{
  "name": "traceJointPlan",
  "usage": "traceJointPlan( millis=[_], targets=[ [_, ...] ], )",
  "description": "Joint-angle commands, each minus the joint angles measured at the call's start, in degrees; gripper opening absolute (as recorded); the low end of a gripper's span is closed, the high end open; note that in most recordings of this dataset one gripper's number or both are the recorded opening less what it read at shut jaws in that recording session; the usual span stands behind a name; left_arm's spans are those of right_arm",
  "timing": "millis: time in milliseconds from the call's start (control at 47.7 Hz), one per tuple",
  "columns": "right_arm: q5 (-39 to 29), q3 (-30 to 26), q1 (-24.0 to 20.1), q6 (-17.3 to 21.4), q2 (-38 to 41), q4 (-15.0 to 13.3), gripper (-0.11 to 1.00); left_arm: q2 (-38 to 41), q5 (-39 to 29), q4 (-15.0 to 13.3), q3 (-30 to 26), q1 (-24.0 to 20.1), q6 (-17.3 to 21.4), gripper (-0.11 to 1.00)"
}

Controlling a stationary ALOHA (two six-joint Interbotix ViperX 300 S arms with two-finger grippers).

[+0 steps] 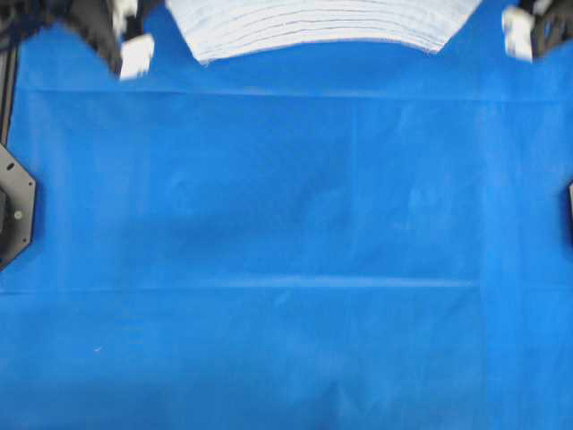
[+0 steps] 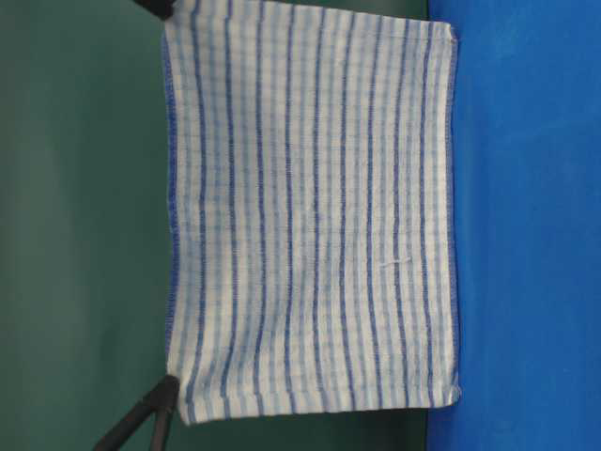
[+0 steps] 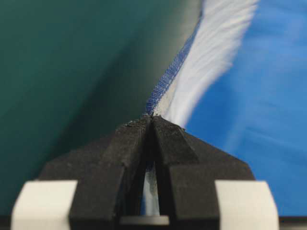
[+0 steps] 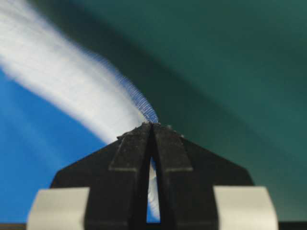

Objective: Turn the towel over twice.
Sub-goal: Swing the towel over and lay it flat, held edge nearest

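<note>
Overhead, the left gripper (image 1: 136, 55) sits at the far left corner of the blue sheet (image 1: 286, 251), its black jaws pressed tight on a hemmed corner of the striped towel (image 1: 322, 25), as the left wrist view shows close up. Between the two arms the towel hangs stretched off the sheet, its lower hem just above the blue surface, with a dark green wall (image 2: 84, 225) behind it. Rightmost, the right gripper (image 1: 517, 34) pinches the opposite corner equally tightly.
</note>
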State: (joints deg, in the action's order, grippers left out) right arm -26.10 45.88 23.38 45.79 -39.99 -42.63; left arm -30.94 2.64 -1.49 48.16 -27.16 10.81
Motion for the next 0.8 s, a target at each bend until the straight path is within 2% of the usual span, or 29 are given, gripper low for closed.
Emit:
traceJointPlan(
  millis=[0,189,314,524,775],
  targets=[
    [-4.2,0.6,-6.2,1.5,-0.9,1.1,0.03,-2.2,0.0,-0.1,1.1,3.1,-1.2,0.02],
    [-8.3,4.4,-16.4,8.9,1.1,2.2,0.03,-2.5,0.1,-0.4,7.3,9.8,-2.2,0.02],
    [-8.4,6.8,-22.3,16.0,4.7,2.2,0.03,-0.2,1.6,-0.4,11.0,13.5,-4.0,0.02],
    [-8.0,8.7,-31.0,26.8,13.1,2.2,0.03,8.3,6.5,-0.4,15.5,21.2,-11.8,0.02],
    [-6.9,8.5,-41.3,40.2,22.9,2.2,0.03,18.9,7.2,-0.5,15.1,31.6,-18.9,0.02]
  ],
)
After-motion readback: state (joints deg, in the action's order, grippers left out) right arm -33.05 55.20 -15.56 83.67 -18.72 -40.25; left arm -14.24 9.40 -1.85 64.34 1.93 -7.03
